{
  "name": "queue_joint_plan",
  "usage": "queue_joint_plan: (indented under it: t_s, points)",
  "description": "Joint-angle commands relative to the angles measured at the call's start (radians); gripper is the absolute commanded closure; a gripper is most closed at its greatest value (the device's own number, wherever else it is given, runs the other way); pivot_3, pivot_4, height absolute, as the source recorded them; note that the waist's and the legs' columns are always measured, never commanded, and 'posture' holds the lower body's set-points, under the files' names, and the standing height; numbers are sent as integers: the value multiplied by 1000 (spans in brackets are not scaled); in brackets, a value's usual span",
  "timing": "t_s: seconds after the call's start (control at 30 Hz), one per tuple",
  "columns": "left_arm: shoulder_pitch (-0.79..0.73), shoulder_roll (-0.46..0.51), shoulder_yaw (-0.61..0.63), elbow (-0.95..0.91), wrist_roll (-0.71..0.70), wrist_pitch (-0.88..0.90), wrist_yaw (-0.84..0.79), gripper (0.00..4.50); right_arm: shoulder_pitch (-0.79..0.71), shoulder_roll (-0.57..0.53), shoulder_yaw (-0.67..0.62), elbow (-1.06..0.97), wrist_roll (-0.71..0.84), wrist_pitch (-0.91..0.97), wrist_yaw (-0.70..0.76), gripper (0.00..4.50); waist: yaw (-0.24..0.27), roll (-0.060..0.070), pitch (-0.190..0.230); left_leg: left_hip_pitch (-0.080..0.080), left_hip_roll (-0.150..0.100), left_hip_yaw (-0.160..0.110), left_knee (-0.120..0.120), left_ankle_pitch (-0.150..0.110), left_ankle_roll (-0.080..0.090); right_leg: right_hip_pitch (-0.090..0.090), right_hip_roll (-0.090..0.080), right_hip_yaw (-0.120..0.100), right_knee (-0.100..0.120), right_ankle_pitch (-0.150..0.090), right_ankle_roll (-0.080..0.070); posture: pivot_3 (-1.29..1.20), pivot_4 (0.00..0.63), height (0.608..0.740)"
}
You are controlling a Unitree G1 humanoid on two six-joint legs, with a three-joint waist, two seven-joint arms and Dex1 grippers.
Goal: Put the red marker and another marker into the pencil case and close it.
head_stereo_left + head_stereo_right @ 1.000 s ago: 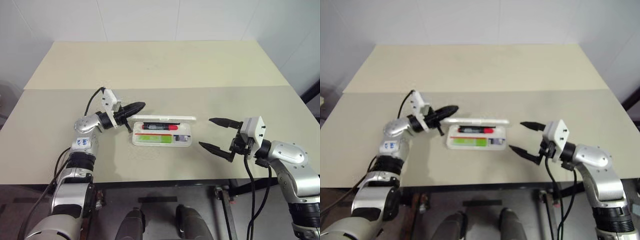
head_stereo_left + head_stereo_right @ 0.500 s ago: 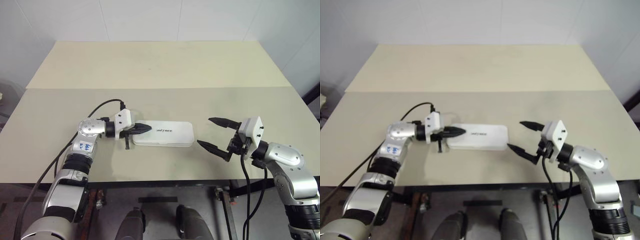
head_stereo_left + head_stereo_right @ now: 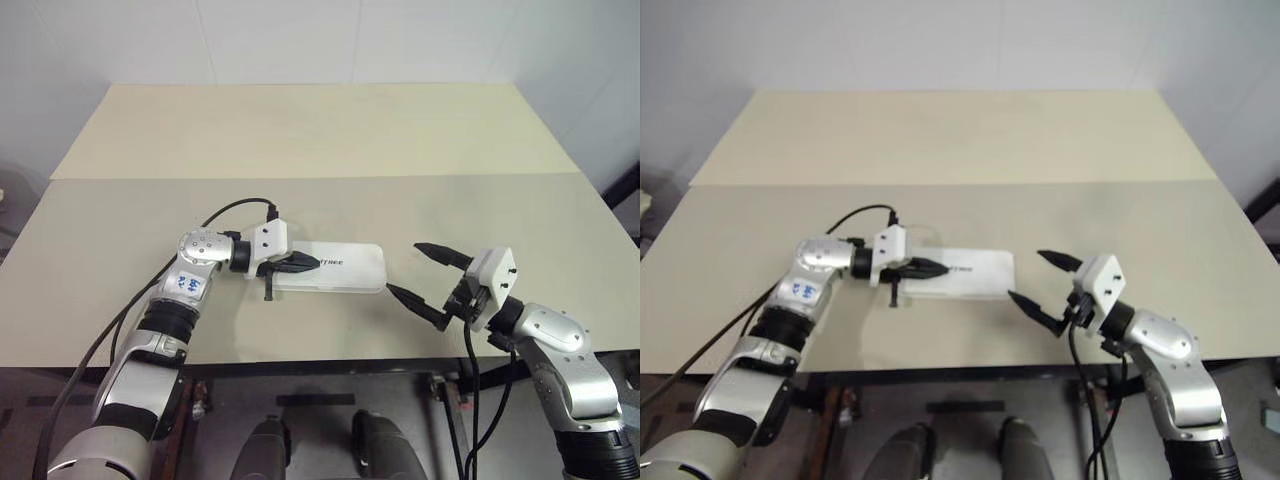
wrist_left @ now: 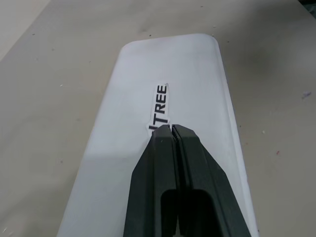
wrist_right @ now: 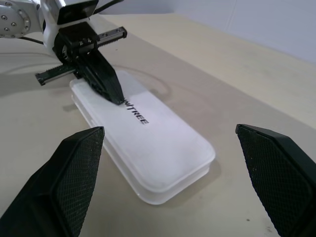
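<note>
pencil case [image 3: 335, 268]: lid down, lying flat on the bench [image 3: 300, 140], nearer its front edge than its back edge, about midway between the side edges.
lid: white, dark logo text facing up.
left gripper [image 3: 308, 264]: fingers pressed together, holding nothing, tips resting on the lid beside the logo.
right gripper [image 3: 420, 272]: fingers spread wide, empty, just off the case's right end, apart from it.
</note>
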Motion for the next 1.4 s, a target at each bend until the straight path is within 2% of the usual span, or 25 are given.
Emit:
queue_joint_plan:
  t_s: [0.03, 0.27, 0.4, 0.43, 0.5, 0.83, 1.03, 1.27, 1.4]
  points:
    - [-3, -21, 9, 13, -25, 50, -9, 4453, 4, 4, -13, -50, 7, -19, -19, 0, 1, 0, 0, 0, 0, 0, 0, 0, 0, 0, 0, 0, 0, 0, 0, 0, 150, 740]
    - [3, -41, 124, -40, -176, 116, -31, 4453, 8, -10, -15, -60, 16, -10, -15, 0, 1, 0, 0, -1, 0, 0, 0, 0, 0, -1, 0, 0, 0, 0, 0, 0, 150, 740]
    - [59, 16, 212, -97, -249, 176, -30, 4453, -12, -29, -14, -56, 32, 10, 10, 0, -8, 0, 0, -1, 0, 0, -1, 0, 0, -2, 0, 0, 0, 0, 0, 0, 150, 740]
    - [81, 26, 231, -133, -289, 196, -59, 4064, -18, -32, -13, -54, 35, 15, 13, 0, -10, 0, 0, -1, 1, 0, -1, 0, 0, -2, 1, 0, 0, 0, 0, 0, 150, 740]
    - [130, 66, 263, -192, -323, 208, -87, 3581, -37, -42, -14, -43, 45, 26, 24, 0, -13, 0, 0, -1, 1, 0, -1, 0, 0, -2, 1, 0, 1, 0, -1, 0, 150, 740]
    - [357, 178, 377, -397, -366, 264, -10, 74, -124, -49, -4, 42, 61, 31, 78, 0, -2, 0, 0, -1, 1, -1, -1, 0, 0, -2, -1, 0, 0, -1, -1, 0, 150, 740]
    - [450, 176, 415, -467, -380, 232, 27, 12, -141, -38, 9, 73, 56, 14, 102, 0, 2, 0, 0, -1, 2, -1, -3, 0, -1, -2, -1, -1, 0, -1, -2, 0, 150, 740]
    - [446, 166, 394, -482, -376, 225, 75, 12, -127, -150, -84, 157, 62, -36, 206, 0, 2, 0, 0, -1, 1, 0, -2, -1, 0, -2, -2, 0, -1, -1, -2, 0, 150, 740]
    - [451, 165, 387, -485, -376, 227, 77, 12, -118, -171, -104, 199, 68, -63, 240, 0, -1, 0, 0, -1, 2, 0, -3, -1, 0, -2, -1, -1, -1, -1, -2, 0, 150, 740]
